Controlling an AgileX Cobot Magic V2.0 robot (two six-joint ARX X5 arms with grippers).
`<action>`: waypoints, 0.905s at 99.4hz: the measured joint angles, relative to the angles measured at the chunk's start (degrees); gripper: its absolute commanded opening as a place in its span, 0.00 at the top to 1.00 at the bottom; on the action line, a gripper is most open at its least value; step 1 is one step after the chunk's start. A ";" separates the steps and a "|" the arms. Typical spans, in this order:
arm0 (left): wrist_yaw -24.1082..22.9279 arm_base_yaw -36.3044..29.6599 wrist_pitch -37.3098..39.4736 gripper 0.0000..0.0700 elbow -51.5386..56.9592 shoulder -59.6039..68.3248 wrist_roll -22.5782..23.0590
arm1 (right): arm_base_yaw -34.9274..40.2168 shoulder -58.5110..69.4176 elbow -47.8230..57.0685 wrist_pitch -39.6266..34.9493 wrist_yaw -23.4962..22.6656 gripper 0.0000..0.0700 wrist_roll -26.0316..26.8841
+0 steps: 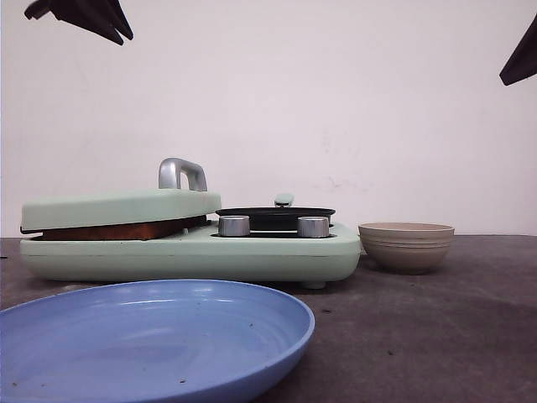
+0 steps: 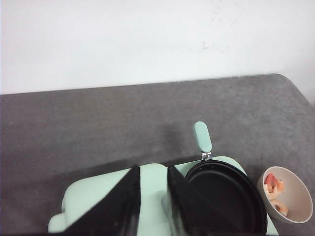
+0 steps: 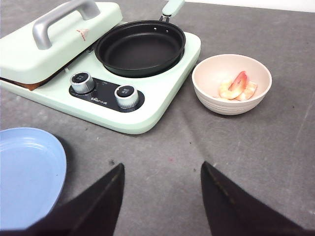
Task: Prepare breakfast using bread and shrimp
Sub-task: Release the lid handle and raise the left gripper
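both grippers are hanging empty above the desk, the left gripper (image 2: 150, 196) with fingers slightly apart, the right gripper (image 3: 162, 189) spread wide. the shrimp (image 3: 237, 88) are sitting in the bowl (image 3: 206, 93) toward the right edge, and bread (image 1: 117, 230) is peeking from under the press lid (image 3: 59, 44). lifting that lid carelessly could be dragging the cooker (image 3: 162, 93) or knocking the pan (image 3: 140, 46); the blue plate (image 1: 210, 336) is crowding the front edge.

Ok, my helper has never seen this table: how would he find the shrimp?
Find the mint-green cooker with the black pan. Beside its pan end, apart from it, stands a beige bowl. The shrimp lie inside: pink-orange curls, the only food in plain sight.
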 measured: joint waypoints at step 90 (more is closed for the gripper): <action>-1.36 -0.13 38.36 0.99 -41.57 -28.59 -1.31 | 0.00 0.00 0.00 -0.90 0.61 0.58 0.02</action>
